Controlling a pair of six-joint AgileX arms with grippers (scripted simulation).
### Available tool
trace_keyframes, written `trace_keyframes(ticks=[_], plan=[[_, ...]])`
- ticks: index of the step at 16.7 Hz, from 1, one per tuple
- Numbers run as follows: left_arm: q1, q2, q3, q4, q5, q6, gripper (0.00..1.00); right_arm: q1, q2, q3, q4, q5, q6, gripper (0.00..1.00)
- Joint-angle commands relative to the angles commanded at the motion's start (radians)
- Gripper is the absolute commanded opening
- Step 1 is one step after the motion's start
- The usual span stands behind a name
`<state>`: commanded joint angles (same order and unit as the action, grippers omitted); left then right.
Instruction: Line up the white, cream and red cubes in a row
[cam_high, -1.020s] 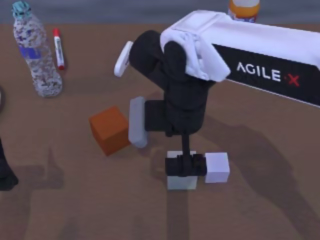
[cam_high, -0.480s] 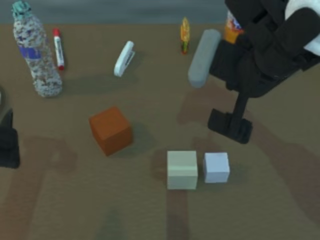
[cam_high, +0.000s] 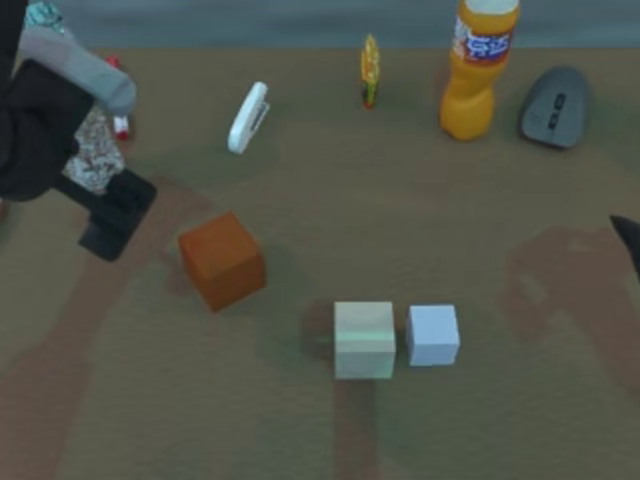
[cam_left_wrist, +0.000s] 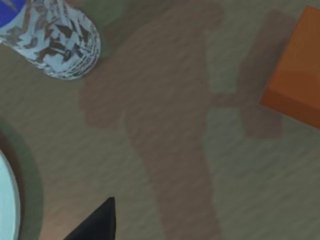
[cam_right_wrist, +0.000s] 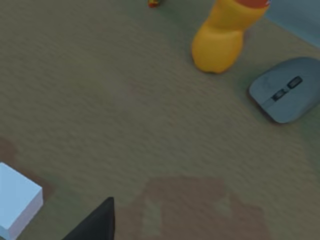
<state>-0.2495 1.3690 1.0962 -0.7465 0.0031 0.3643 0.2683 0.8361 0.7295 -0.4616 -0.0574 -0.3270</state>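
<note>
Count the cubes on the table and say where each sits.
3. The red cube sits left of centre, alone; the cream cube and the white cube sit side by side, white on the right. None seems hidden.

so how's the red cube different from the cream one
The red cube is about the same size as the cream cube and orange-red, not off-white. It sits turned at an angle, alone toward the table's left, while the cream cube sits square, right beside the white cube. Both are plain matte cubes resting on the table, ungripped.
</note>
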Motion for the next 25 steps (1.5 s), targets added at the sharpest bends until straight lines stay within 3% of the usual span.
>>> trace_keyframes(ticks=[6,12,20,25], plan=[[-0.108,0.514,0.426,-0.288,0.002,0.143,1.00,-0.176,-0.546,-0.480,0.287,0.025,0.210,1.00],[-0.164,0.781,0.661,-0.427,0.000,0.218,1.00,-0.255,-0.824,-0.720,0.454,0.056,0.322,1.00],[-0.163,0.795,0.657,-0.415,0.000,0.222,1.00,-0.258,-0.836,-0.729,0.462,0.057,0.327,1.00],[-0.164,0.862,0.538,-0.216,0.000,0.223,1.00,-0.258,-0.836,-0.729,0.462,0.057,0.327,1.00]])
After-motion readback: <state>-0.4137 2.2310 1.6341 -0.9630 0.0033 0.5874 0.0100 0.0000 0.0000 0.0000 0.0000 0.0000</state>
